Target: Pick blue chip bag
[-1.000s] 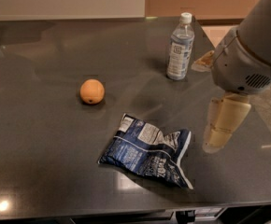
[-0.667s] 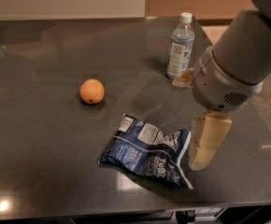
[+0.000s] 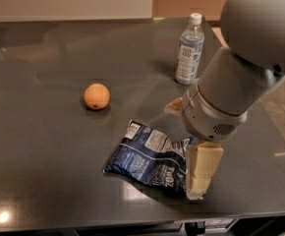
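The blue chip bag [image 3: 145,160] lies flat and crumpled on the dark table [image 3: 44,156], front of centre, with white print showing. My gripper [image 3: 199,181] hangs from the grey arm [image 3: 231,92] and points down over the bag's right edge, covering that end. Both cream fingers show, wide apart; their tips are still well above the table surface. The bag lies on the table, not lifted.
An orange fruit [image 3: 97,96] sits left of the bag. A clear water bottle [image 3: 188,50] with a white cap stands upright at the back right, behind the arm. The table's front edge runs just below the gripper.
The arm has swung left and toward the front, bringing the gripper from right of the bag to over its right edge. The bag, orange and bottle have not moved.
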Robot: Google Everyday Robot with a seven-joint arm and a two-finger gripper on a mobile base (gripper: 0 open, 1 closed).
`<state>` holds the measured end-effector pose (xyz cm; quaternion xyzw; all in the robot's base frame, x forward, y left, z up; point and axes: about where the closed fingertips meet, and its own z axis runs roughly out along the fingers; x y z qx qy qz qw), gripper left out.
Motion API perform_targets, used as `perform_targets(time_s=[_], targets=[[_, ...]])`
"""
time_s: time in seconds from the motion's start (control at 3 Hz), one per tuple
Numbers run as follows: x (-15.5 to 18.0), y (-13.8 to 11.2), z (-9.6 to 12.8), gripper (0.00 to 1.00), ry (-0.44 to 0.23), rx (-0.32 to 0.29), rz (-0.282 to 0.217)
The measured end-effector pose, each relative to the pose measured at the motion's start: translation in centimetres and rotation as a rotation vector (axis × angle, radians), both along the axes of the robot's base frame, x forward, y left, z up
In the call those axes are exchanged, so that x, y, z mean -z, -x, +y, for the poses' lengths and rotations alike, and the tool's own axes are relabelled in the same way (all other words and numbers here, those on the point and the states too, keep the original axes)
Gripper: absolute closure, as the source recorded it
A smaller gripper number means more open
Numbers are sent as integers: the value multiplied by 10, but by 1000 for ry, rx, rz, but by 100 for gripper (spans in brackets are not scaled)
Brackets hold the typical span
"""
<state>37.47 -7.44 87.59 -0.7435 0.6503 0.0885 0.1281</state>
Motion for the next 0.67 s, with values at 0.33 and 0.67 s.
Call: perform_targets(time_s=[0.33, 0.67], targets=[[16, 1, 5, 0, -1, -15, 16], [27, 2, 8, 0, 6, -32, 40]])
